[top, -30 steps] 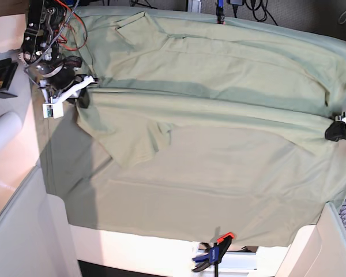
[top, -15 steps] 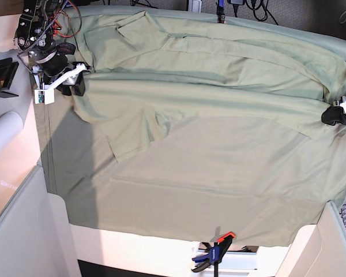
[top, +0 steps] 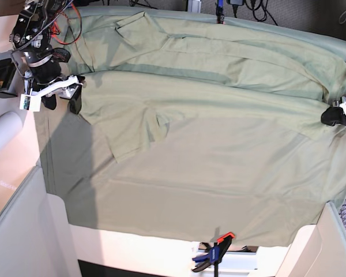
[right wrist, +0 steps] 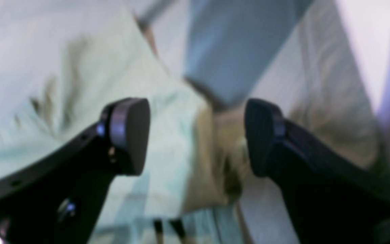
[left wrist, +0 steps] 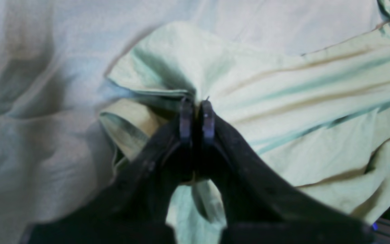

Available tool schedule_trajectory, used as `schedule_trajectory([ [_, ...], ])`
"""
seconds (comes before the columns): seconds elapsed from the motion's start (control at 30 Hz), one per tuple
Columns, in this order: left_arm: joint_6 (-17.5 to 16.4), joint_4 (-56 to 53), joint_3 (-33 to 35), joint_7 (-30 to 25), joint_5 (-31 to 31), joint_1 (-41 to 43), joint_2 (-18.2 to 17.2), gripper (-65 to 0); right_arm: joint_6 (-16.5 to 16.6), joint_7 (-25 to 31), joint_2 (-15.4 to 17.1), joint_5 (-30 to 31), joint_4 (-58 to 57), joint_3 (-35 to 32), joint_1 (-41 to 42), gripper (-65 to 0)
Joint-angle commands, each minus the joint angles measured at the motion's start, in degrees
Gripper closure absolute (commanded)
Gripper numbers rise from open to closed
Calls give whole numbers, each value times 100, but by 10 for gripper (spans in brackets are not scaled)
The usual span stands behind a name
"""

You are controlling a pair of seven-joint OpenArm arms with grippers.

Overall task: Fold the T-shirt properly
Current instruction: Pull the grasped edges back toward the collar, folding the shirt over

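T-shirt (top: 207, 109) stretched across the covered surface (top: 179, 213), one end pinched, the other just beside a wide-open tool

The shirt lies spread over the greyer-green sheet (top: 161, 196), folded along a long crease running across the middle, with a sleeve (top: 135, 135) flopped down toward the near side. At the far right in the base view the left tool (top: 334, 115) has its tips pressed together on a bunched-up edge of the shirt; the wrist view shows fabric puckering right where the tips meet. Over on the other side the right tool (top: 60, 95) sits at the shirt's edge with its tips well apart, nothing clamped, cloth just lying below the gap. A blue and orange clamp (top: 213, 254) grips the sheet at the near edge.
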Motion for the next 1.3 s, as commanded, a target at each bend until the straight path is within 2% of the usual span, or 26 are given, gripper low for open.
schedule_trajectory([
  [0.0,-54,74,-76,-101,-107,-105,-175,0,7,188,13,52,81,20,227,-433],
  [0.1,-54,74,-76,-96,-103,-90,-177,0,4,251,-109,-2,-190,-44,717,-433],
  [0.2,-54,74,-76,-94,-105,-39,-175,0,2,494,-201,-337,-815,-195,1327,-433],
  [0.4,-54,76,-76,-94,-105,-26,-175,0,-15,1161,-444,-1239,-3099,-487,2691,-433],
  [0.5,-54,76,-76,-94,-107,-26,-175,0,-13,1375,-522,-1412,-4052,-697,3088,-432],
  [0.73,-54,76,-76,-144,-149,-28,-173,0,-15,1373,-686,-1668,-4332,-1585,2942,-433],
  [0.93,-54,76,-76,-146,-149,-28,-173,0,-15,1381,-824,-1663,-4306,-1694,2789,-429],
  [0.97,-54,76,-76,-149,-151,-28,-173,0,-15,1384,-828,-1661,-4306,-1694,2780,-411],
  [1.0,-54,76,-76,-151,-151,-28,-173,0,-15,1384,-835,-1663,-4306,-1694,2780,-367],
  [1.03,-54,76,-76,-151,-151,-28,-173,0,-15,1384,-835,-1663,-4304,-1694,2782,-295],
  [1.13,-54,76,-76,-151,-149,-28,-173,0,-15,1377,-835,-1663,-4240,-1694,2780,-12],
  [1.27,-54,76,-76,-151,-149,-28,-173,0,-13,1368,-835,-1657,-4124,-1694,2780,0],
])
